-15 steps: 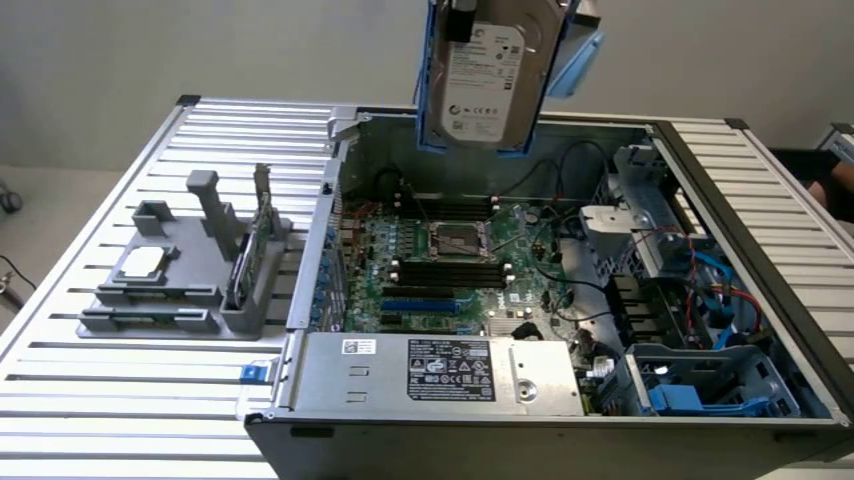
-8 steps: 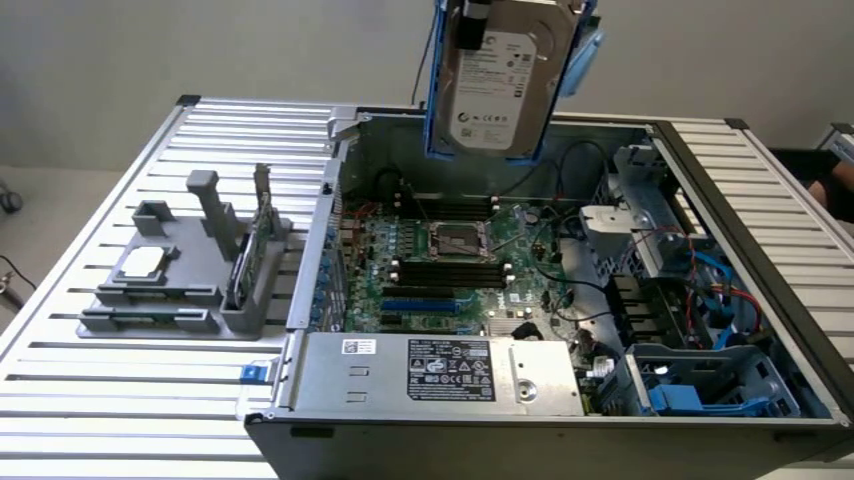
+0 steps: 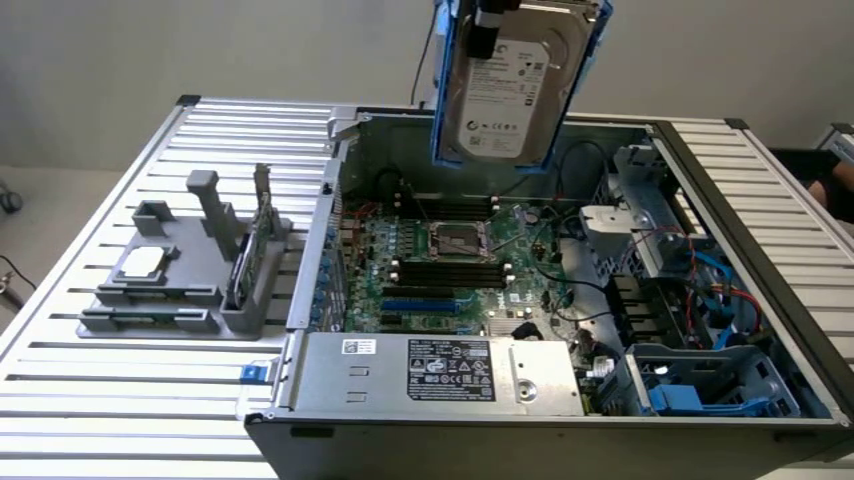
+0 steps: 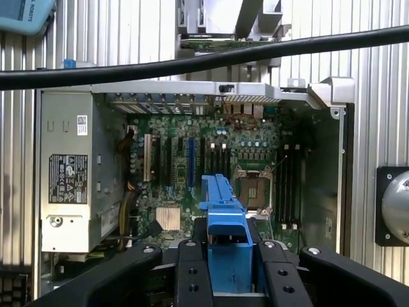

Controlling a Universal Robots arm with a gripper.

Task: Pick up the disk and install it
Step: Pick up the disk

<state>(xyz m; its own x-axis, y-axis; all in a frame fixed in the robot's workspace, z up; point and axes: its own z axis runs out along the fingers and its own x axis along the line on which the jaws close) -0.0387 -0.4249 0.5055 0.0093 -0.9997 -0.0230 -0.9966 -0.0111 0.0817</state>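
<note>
Disk (image 3: pixel 514 85) hangs upright, jaws clamped on the top edge of its blue carrier (image 4: pixel 225 217), high above the open computer case (image 3: pixel 534 450) on the bench (image 3: pixel 80 400). Likely stiff, weighty and shock-sensitive. The carrier frame seems the safest hold.

Gripper (image 4: pixel 227 256) is matte black: two flat inner fingers (image 4: pixel 192 275) flanked by wider angled black outer arms. Small round silver screws (image 4: pixel 190 244) sit near the tips, with dark holes lower down. A thick glossy black cable (image 4: pixel 192 64) hangs across the wrist camera's view, just beyond the computer case's card-slot edge, opposite the gripper.
</note>
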